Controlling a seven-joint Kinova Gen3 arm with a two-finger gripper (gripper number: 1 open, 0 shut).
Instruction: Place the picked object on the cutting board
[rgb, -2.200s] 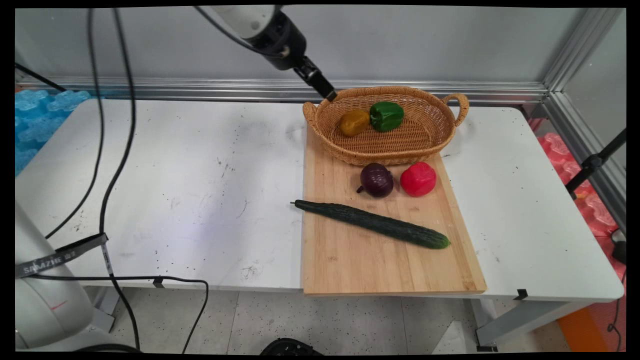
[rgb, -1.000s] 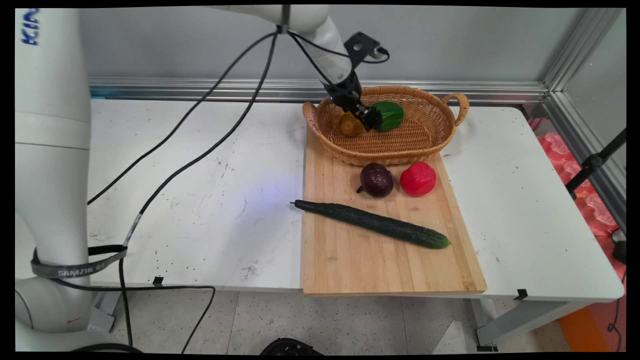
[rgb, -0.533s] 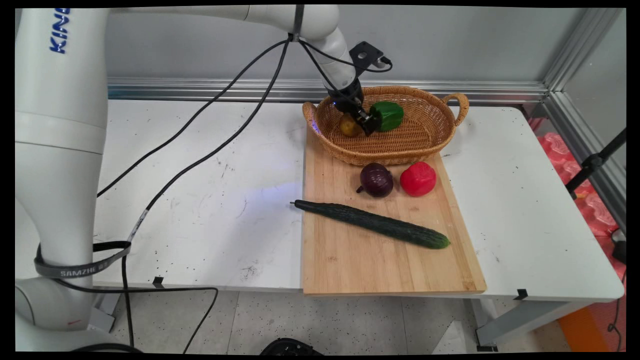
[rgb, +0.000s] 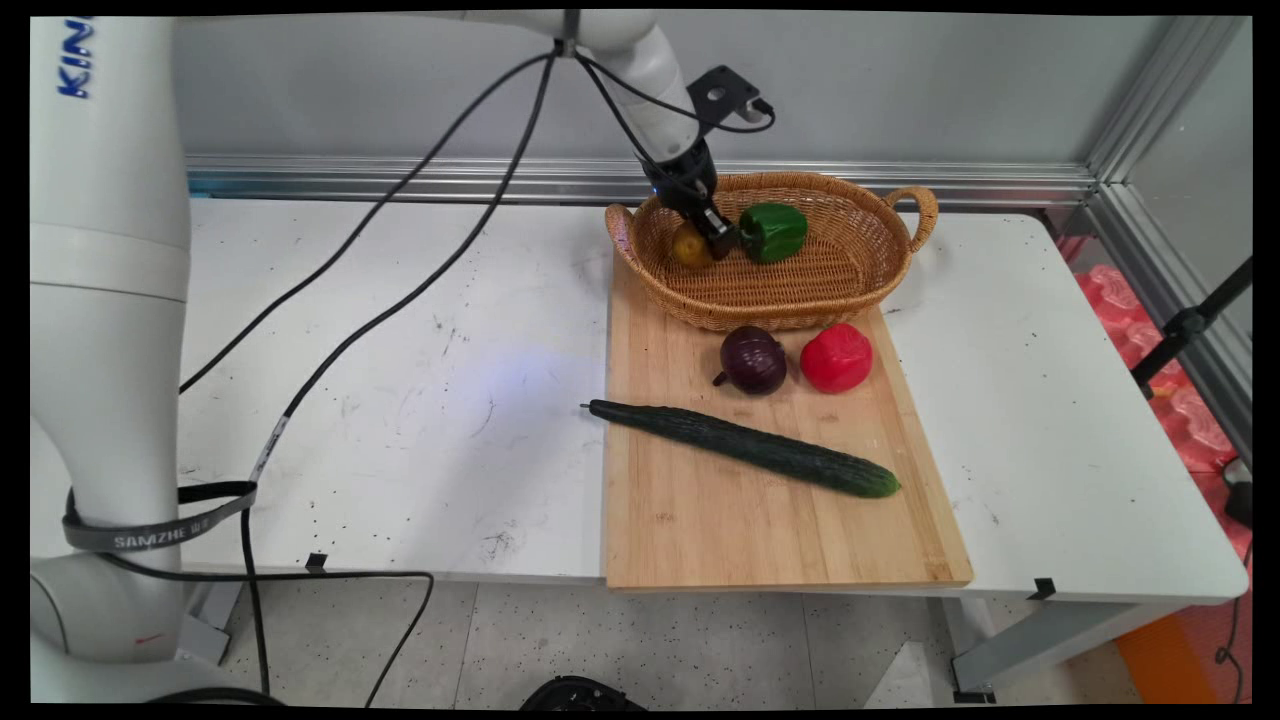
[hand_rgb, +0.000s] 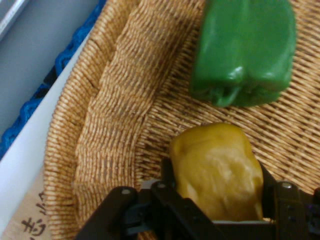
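My gripper (rgb: 708, 238) is down inside the wicker basket (rgb: 800, 300) at its left end, shut on a yellow bell pepper (rgb: 688, 247). In the hand view the yellow pepper (hand_rgb: 210, 150) sits tight between the two black fingers of the gripper (hand_rgb: 217, 182), over the woven basket floor (hand_rgb: 105, 125). A green bell pepper (rgb: 772, 231) lies just right of it in the basket, and shows above the yellow one in the hand view (hand_rgb: 245, 50). The two peppers are close but apart.
The basket stands on the far end of a wooden cutting board (rgb: 740, 520). On the board in front of it lie a purple onion (rgb: 753, 360), a red bell pepper (rgb: 836, 357) and a long cucumber (rgb: 745, 447). Black cables hang over the table's left half.
The gripper came down from above the basket's left rim into the basket and closed around the yellow pepper. In the last half second it shifted slightly left and up, the pepper with it.
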